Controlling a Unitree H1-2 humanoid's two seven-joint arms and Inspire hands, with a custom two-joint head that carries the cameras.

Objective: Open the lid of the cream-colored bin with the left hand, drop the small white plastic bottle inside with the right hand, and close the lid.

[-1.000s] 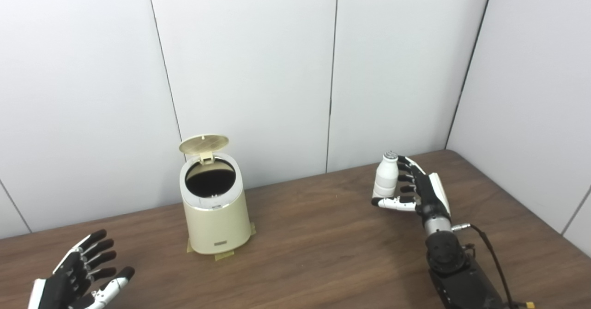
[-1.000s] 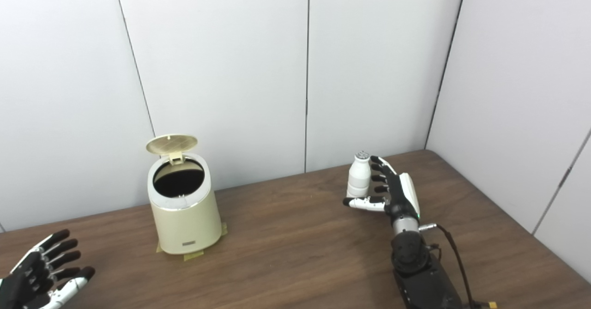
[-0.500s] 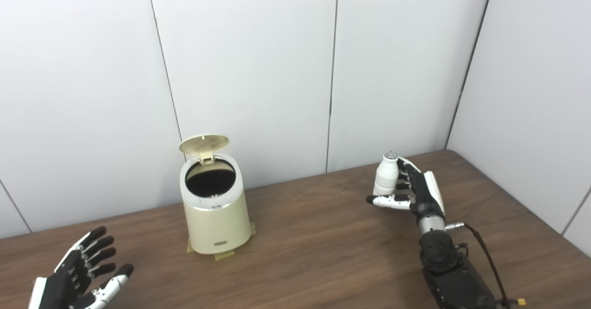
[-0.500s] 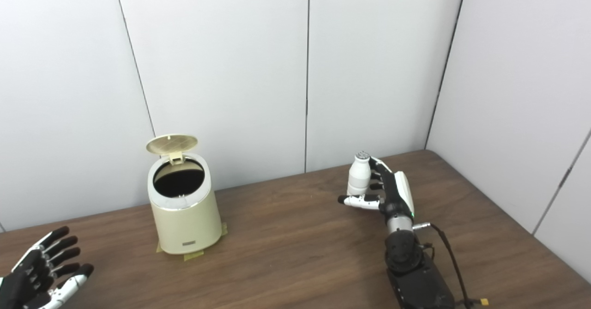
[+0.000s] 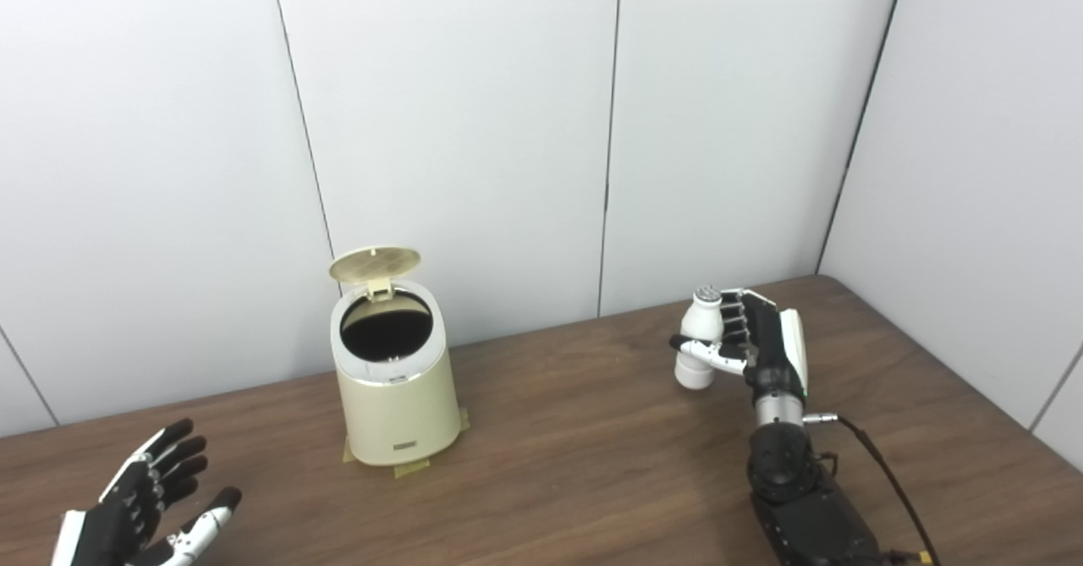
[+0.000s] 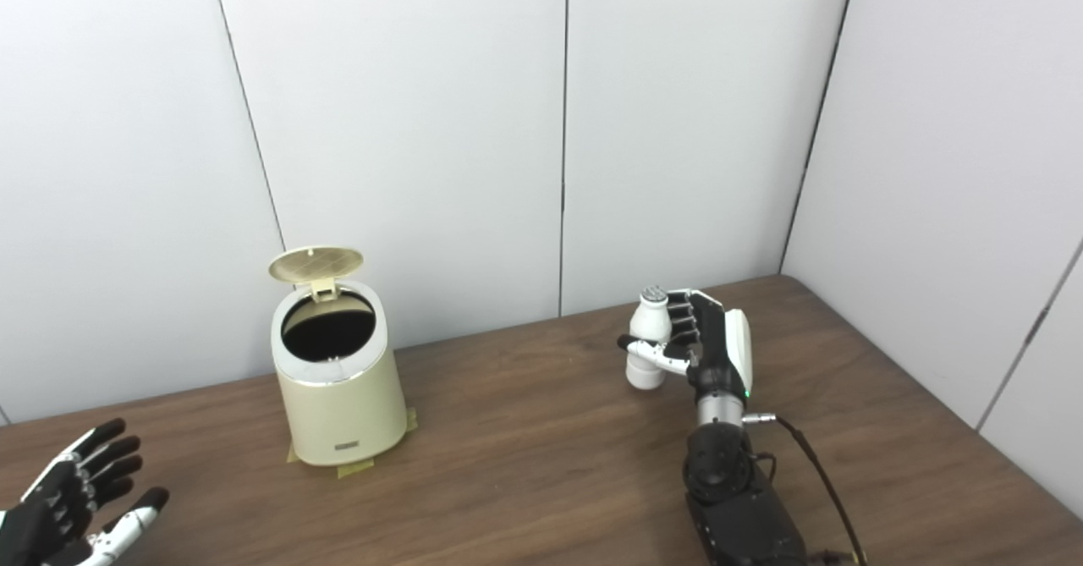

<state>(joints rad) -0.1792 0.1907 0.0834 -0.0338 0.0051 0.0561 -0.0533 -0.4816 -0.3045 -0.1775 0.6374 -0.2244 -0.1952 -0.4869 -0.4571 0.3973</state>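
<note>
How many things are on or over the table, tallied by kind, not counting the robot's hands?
Bins: 1, the cream-colored bin, lid up.
Bottles: 1, the small white plastic bottle, held in the right hand.
Total: 2.

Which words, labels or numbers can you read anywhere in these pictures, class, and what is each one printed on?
No text can be read.
Bin: a small dark label low on its front, too small to read.
Bottle in the right hand: no print visible.
</note>
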